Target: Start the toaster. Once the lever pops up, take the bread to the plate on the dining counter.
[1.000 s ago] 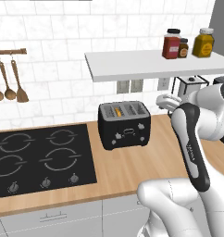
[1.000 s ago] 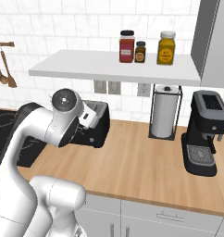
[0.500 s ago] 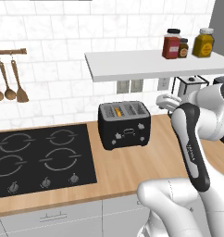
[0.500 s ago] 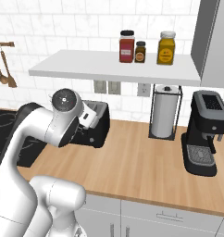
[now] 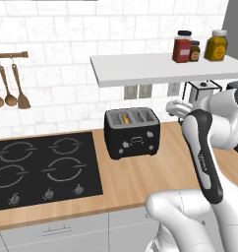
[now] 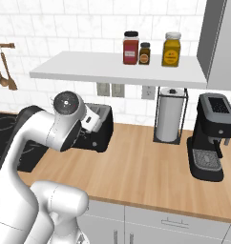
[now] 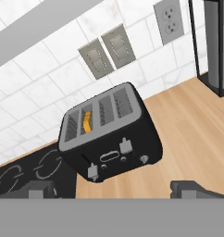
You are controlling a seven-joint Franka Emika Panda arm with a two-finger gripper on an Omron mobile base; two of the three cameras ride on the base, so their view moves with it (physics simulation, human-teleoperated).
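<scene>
My arm (image 5: 204, 152) is glossy white, built of rounded, tube-like links. A dark grey band runs along one link at 3 o'clock in the left base view. A round grey joint cap (image 6: 66, 101) with a ringed face sits at 9 o'clock in the right base view. The claw (image 7: 116, 190) has two small dark grey fingertips.

No legible text or numbers anywhere: labels on the shelf jars (image 6: 131, 48) and the toaster (image 5: 133, 132) front are too small to read.

The wood worktop (image 5: 140, 179) bears the toaster (image 5: 133, 132), black hob (image 5: 42, 170), coffee machine (image 6: 210, 136) and paper-towel holder (image 6: 170, 114).
</scene>
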